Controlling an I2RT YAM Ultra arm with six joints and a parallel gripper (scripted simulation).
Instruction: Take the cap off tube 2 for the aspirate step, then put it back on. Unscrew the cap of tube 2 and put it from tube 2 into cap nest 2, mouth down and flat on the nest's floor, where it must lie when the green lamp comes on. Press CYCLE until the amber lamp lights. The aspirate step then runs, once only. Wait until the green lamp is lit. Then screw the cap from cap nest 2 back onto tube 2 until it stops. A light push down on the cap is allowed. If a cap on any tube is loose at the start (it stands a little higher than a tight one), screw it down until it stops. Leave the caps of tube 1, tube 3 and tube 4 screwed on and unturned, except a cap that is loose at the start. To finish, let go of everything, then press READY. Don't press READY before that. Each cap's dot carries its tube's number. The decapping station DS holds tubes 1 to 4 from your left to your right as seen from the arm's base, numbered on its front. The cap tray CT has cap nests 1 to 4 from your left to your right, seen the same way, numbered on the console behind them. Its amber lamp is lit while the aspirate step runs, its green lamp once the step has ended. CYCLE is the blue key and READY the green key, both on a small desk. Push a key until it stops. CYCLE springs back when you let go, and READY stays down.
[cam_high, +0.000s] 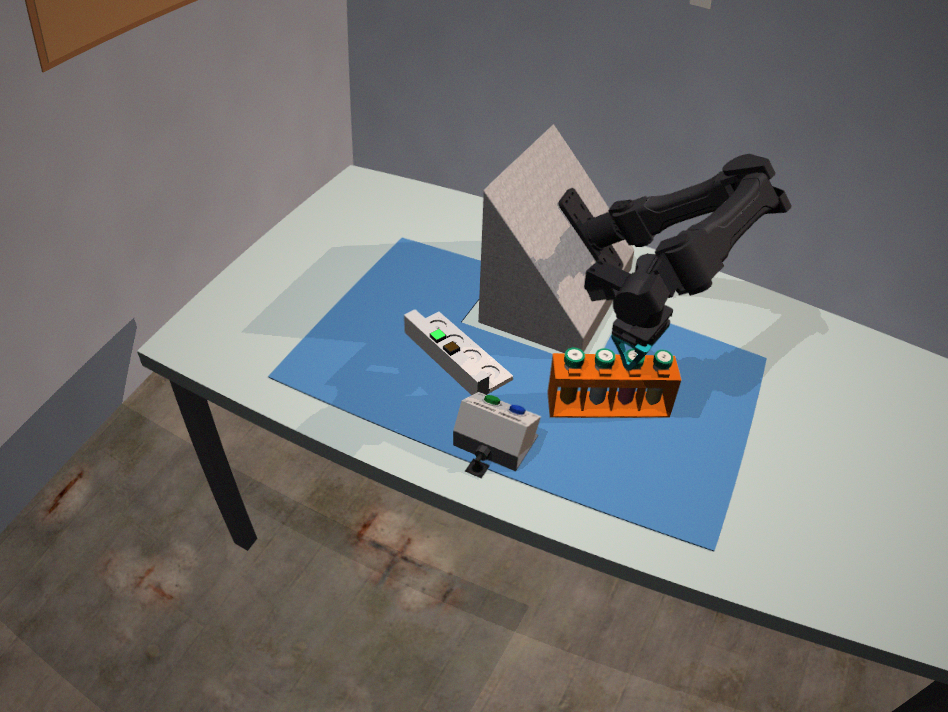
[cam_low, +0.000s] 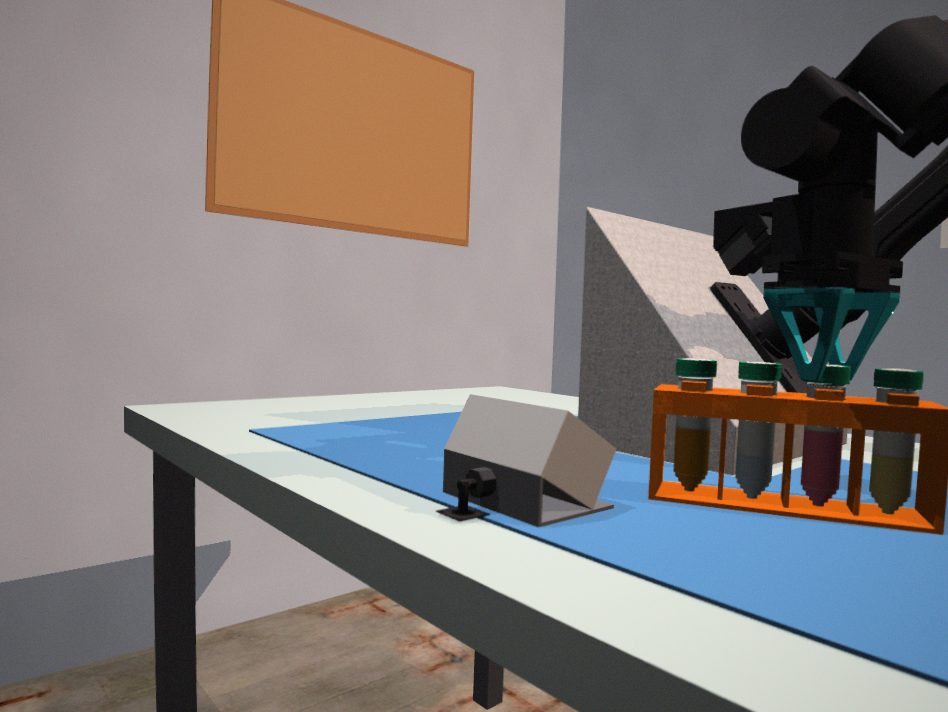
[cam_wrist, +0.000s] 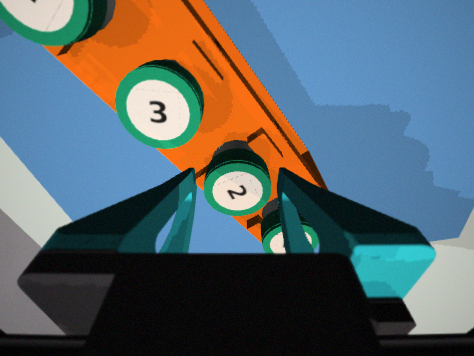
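The orange station (cam_high: 615, 383) holds four tubes with green caps. Cap 2 (cam_wrist: 237, 190) sits on tube 2, its numbered dot facing up; it also shows in the top view (cam_high: 633, 354) and the exterior view (cam_low: 831, 375). My gripper (cam_wrist: 236, 177) straddles cap 2 from above with its teal fingers open, and a small gap shows on each side of the cap. Cap 3 (cam_wrist: 158, 111) and cap 4 (cam_wrist: 50, 15) are on their tubes. Cap 1 (cam_wrist: 282, 241) is partly hidden behind one finger. The cap tray (cam_high: 458, 348) has empty nests and its green lamp (cam_high: 437, 334) is lit.
The key desk (cam_high: 496, 429) stands in front of the tray with the green key (cam_high: 492, 399) and the blue key (cam_high: 518, 409). A grey wedge block (cam_high: 536, 245) that carries the arm rises behind the station. A blue mat lies under the station, tray and desk.
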